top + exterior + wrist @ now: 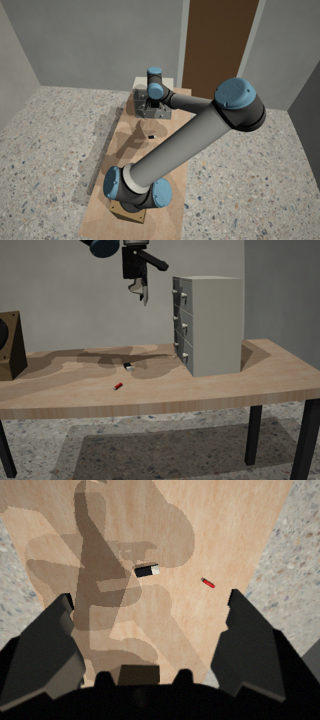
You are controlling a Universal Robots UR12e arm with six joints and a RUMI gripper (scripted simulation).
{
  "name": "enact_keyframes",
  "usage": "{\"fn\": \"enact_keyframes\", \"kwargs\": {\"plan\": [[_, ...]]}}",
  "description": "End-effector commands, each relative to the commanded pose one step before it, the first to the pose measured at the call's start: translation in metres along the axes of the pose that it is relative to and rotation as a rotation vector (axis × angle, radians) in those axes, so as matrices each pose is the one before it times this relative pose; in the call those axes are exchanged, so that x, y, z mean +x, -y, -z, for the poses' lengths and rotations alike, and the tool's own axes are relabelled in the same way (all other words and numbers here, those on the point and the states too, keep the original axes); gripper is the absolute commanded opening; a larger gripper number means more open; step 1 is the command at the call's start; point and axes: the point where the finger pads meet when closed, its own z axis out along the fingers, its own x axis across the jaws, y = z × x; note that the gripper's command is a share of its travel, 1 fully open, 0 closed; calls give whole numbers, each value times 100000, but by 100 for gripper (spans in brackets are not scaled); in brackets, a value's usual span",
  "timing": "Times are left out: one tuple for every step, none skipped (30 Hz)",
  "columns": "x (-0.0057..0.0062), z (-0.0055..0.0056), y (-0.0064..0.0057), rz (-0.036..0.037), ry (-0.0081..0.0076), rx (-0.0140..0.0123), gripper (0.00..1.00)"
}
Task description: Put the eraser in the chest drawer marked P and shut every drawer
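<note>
We see a bare test room — plain grey walls [90,38], a speckled terrazzo floor [245,180] and a brown door [219,38] beyond the arm. Below the tool stands one wooden table [232,395] on black legs, the arm's wooden pedestal [138,219] bolted at its near end — a robot lab cell.
</note>
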Motion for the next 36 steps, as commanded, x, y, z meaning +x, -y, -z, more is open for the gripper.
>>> {"fn": "enact_keyframes", "kwargs": {"plan": [[-29,-68,159,23,51,340,100],[0,-4,3,0,1,42,100],[-1,-5,4,0,1,49,100],[-1,-5,5,0,2,58,100],[-1,-6,5,0,2,67,100],[-1,-7,6,0,2,76,100],[-1,-8,7,0,2,86,100],[-1,-9,8,0,2,96,100],[-1,-10,8,0,2,107,100],[-1,-11,9,0,2,118,100],[-1,-12,10,0,2,130,100],[0,0,0,0,0,0,100],[0,0,0,0,0,0,100],[-1,-13,11,0,2,142,100],[-1,-14,12,0,2,155,100],[-1,-15,13,0,2,168,100],[-1,-16,13,0,2,181,100],[-1,-17,14,0,2,194,100],[-1,-18,15,0,1,208,100],[0,-19,16,0,1,222,100],[0,-20,16,0,0,236,100],[0,-21,17,0,0,251,100],[1,-22,18,0,-1,265,100],[1,-23,18,0,-2,280,100],[1,-23,19,0,-3,295,100],[2,-24,19,0,-5,311,100],[3,-25,20,0,-6,326,100],[3,-26,20,-1,-8,342,100],[0,0,0,0,0,0,100],[0,0,0,0,0,0,100],[4,-27,20,-1,-10,357,100],[-4,-35,28,0,11,362,100],[-4,-36,28,0,9,377,100],[-3,-37,29,0,8,393,100],[-2,-37,29,0,6,408,100],[-2,-38,29,0,4,424,100]]}}
